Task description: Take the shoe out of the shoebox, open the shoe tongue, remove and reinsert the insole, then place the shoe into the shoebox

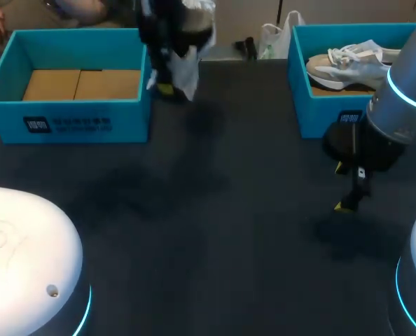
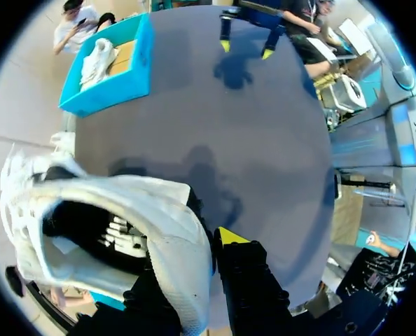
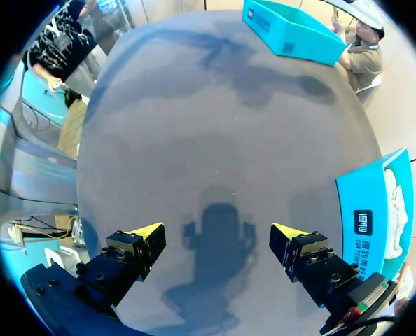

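The left gripper (image 2: 191, 260) is clamped on a white shoe (image 2: 124, 210), its fingers pinching the shoe's rim from both sides. The shoe hangs in the air with its mouth gaping, and one yellow fingertip (image 2: 229, 236) shows against the outside of the fabric. An empty shoebox (image 1: 68, 115) sits just beside that gripper, the dark table (image 1: 194, 210) below it. Well to the right of it, the right gripper (image 3: 218, 241) hovers over bare tabletop with its fingers spread wide and nothing between them. Just beside the right gripper stands a second shoebox (image 1: 320, 112) with another pale shoe (image 1: 348, 63) lying inside.
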`<action>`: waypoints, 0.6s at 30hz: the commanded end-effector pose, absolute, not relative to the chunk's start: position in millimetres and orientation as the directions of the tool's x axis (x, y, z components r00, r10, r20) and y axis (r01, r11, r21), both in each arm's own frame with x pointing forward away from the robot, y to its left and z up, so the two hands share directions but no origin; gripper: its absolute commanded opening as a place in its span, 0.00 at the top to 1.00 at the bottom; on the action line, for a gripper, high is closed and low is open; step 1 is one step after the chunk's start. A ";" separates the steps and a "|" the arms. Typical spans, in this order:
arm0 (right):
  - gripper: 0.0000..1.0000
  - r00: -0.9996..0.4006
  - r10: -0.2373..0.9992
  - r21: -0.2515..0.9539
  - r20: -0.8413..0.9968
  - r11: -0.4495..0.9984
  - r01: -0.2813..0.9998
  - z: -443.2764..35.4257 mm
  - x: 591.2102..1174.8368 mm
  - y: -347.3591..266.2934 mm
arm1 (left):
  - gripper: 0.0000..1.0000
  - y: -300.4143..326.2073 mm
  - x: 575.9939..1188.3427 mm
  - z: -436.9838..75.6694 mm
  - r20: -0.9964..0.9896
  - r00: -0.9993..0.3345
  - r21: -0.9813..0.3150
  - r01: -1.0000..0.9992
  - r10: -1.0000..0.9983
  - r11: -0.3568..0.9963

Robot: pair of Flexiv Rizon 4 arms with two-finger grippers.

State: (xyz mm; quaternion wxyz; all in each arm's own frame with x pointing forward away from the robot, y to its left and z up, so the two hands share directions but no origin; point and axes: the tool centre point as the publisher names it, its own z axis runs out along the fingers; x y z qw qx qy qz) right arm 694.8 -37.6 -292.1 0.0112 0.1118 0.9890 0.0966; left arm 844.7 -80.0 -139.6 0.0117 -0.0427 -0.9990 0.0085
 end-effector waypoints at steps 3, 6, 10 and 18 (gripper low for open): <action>0.00 -0.975 0.223 0.193 -0.003 0.957 0.219 -293.1 693.9 -37.3 | 1.00 -16.7 878.8 -124.3 -0.005 -0.998 -0.026 0.058 0.058 0.998; 0.00 -0.975 0.223 0.193 -0.003 0.957 0.219 -293.1 693.9 -37.3 | 1.00 12.5 899.8 -119.2 -0.015 -0.999 -0.023 0.039 0.038 0.999; 0.00 -0.975 0.223 0.193 -0.003 0.957 0.219 -293.1 693.9 -37.3 | 1.00 42.0 919.2 -115.7 -0.039 -0.999 -0.016 0.022 0.021 1.000; 0.00 -0.975 0.223 0.193 -0.003 0.957 0.219 -293.1 693.9 -37.3 | 1.00 42.0 919.2 -115.7 -0.039 -0.999 -0.016 0.022 0.021 1.000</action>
